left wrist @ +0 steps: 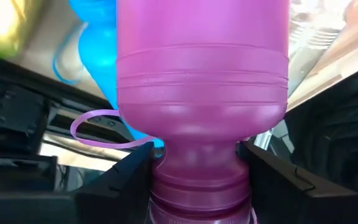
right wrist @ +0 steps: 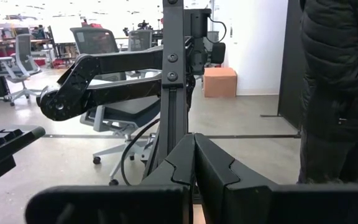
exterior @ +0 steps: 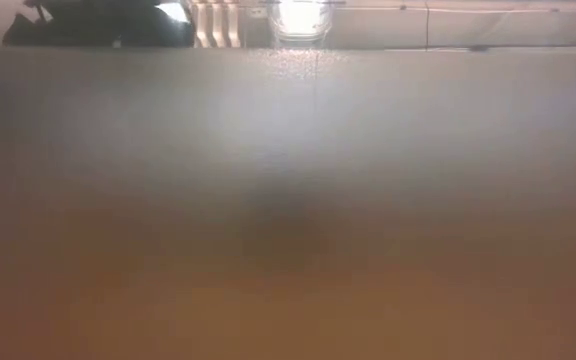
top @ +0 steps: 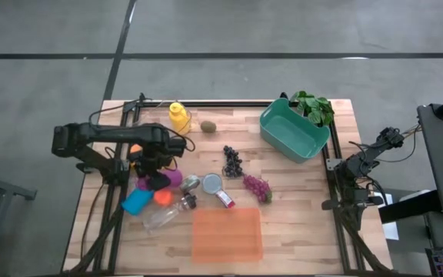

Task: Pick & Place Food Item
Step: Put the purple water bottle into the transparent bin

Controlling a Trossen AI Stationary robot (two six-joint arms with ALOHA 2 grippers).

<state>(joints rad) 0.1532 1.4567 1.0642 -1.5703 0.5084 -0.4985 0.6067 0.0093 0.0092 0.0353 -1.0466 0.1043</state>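
Left gripper (left wrist: 197, 180) is clamped on the neck of a magenta bottle (left wrist: 201, 93), its dark fingers (left wrist: 120, 177) pressed against either side; in the high view this sits at the table's (top: 298, 223) left side, amid a tight cluster. No food item appears to have been moved yet, so my judgement is that the task is barely begun, and a bottle is hardly food. Right gripper (right wrist: 194, 165) is shut and empty, parked over the table's right edge, facing the room, where a person in a dark jacket (right wrist: 340, 87) stands.

By size: the teal bin (top: 293, 131) stands at the far right, with greens (top: 314, 106) at its far rim; it looks the likely goal. An orange tray (top: 226, 234) lies near the front edge. Then the yellow bottle (top: 178, 117), a clear bottle (top: 164, 215), a blue cup (top: 137, 201), both grape bunches (top: 232, 161) and the kiwi (top: 208, 126).

Open wood lies between the grapes and the bin, so a carry there looks free. Around the left gripper room is scarce: cup and clear bottle are just beside it, and the table's left edge is near.
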